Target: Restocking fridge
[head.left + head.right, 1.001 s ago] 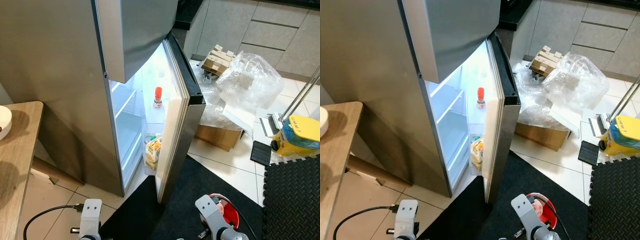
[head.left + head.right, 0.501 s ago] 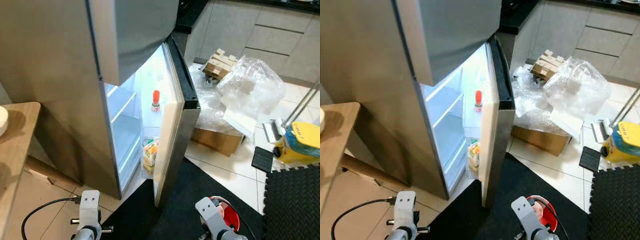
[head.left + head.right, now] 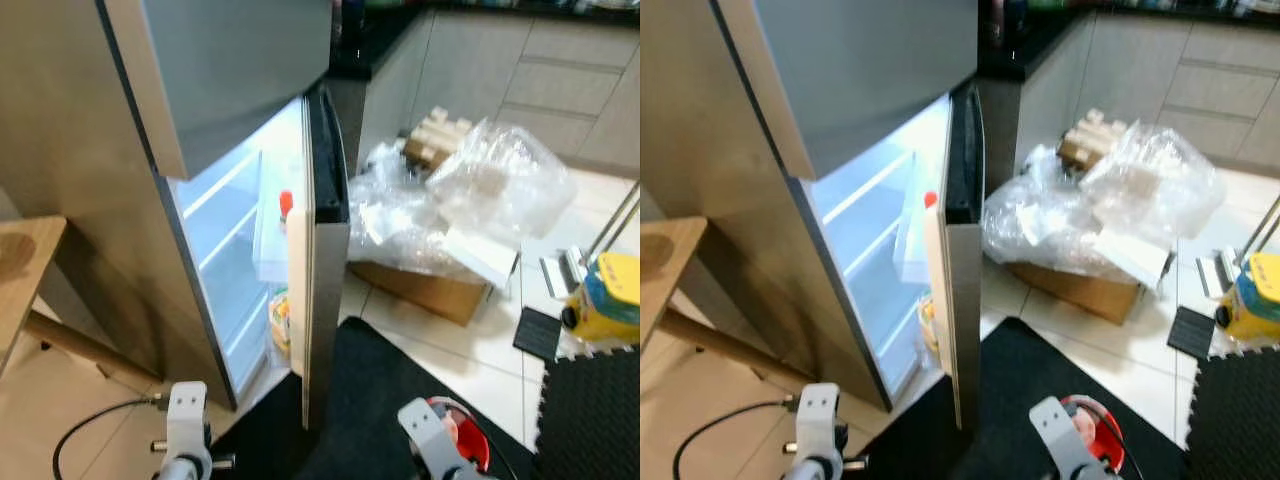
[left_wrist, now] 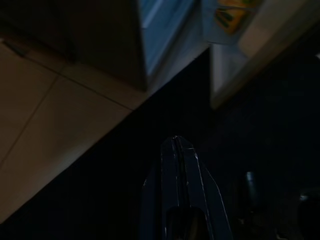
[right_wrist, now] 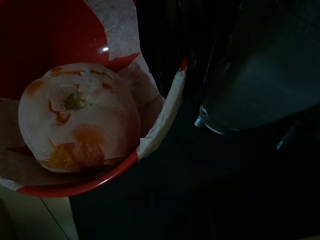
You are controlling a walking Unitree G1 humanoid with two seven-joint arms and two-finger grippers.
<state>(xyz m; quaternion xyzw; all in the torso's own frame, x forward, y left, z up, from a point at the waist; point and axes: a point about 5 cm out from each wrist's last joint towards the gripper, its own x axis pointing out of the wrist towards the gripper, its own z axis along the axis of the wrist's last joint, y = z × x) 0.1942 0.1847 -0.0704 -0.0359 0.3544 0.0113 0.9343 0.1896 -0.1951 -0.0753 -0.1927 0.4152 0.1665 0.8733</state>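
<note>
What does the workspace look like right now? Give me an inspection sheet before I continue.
Surface: black mat in front of the fridge, pale tiles around it.
Job's things: fridge lit inside, its lower door standing part open; red-capped bottle and yellow carton on the door shelves; red bowl holding a peeled orange fruit by the right arm.
Clutter: crumpled clear plastic over a cardboard box; wooden blocks; yellow container.
Grippers: left gripper shut, hanging low over the mat edge; right gripper holding the red bowl.
Cables: black cable looping in the air by the left arm.
Surroundings: wooden table to the left, grey cabinets behind.
</note>
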